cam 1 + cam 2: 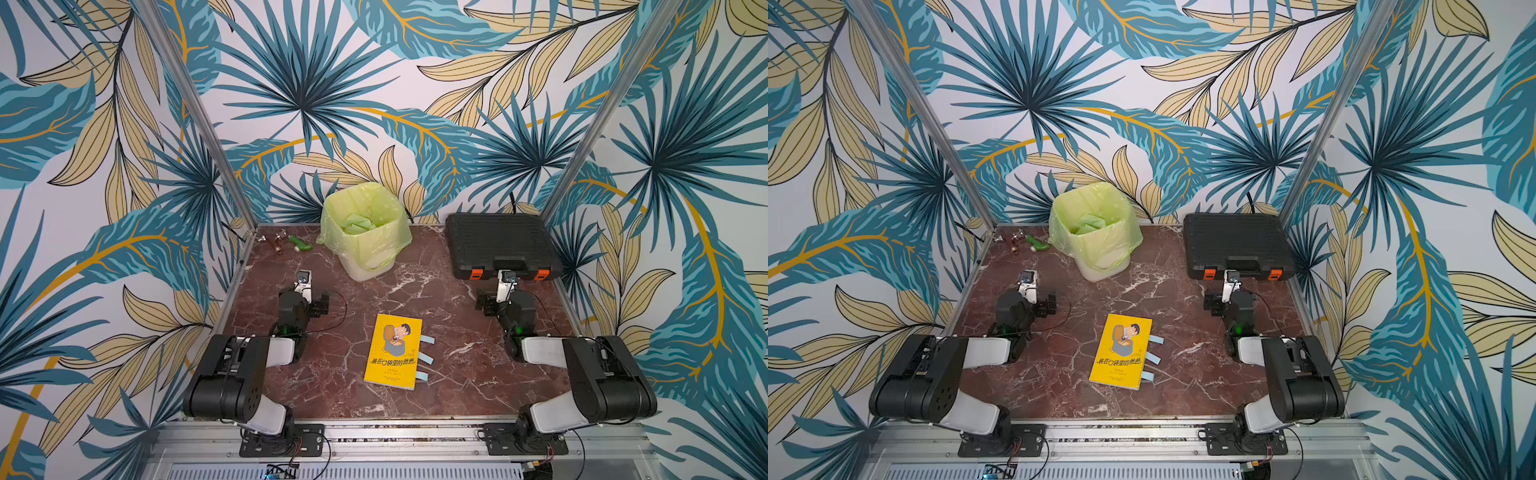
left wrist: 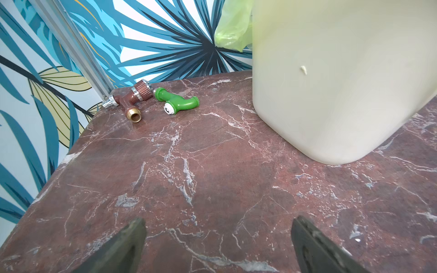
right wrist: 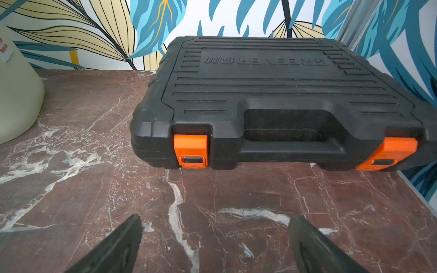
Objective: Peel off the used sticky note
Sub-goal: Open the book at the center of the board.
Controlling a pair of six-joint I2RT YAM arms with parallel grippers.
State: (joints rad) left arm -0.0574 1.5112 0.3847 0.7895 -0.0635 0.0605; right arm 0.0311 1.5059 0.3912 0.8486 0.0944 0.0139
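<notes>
A yellow book [image 1: 392, 351] lies closed on the marble table [image 1: 457, 374], between the two arms in both top views. Three pale blue sticky notes poke out from its right edge: a far one [image 1: 428, 340], a middle one [image 1: 426, 358] and a near one [image 1: 422, 376]. I cannot tell which is the used sticky note. My left gripper [image 2: 218, 219] hovers low over bare marble to the book's far left, open and holding nothing. My right gripper [image 3: 216, 216] is open and holding nothing too, to the book's far right, facing the black case. Neither wrist view shows the book.
A pale bin lined with a green bag [image 1: 365, 232] stands at the back centre, close ahead of the left gripper. A black tool case with orange latches [image 1: 498, 245] fills the back right corner. A brown tap fitting [image 2: 132, 99] and a green one [image 2: 177, 102] lie at the back left.
</notes>
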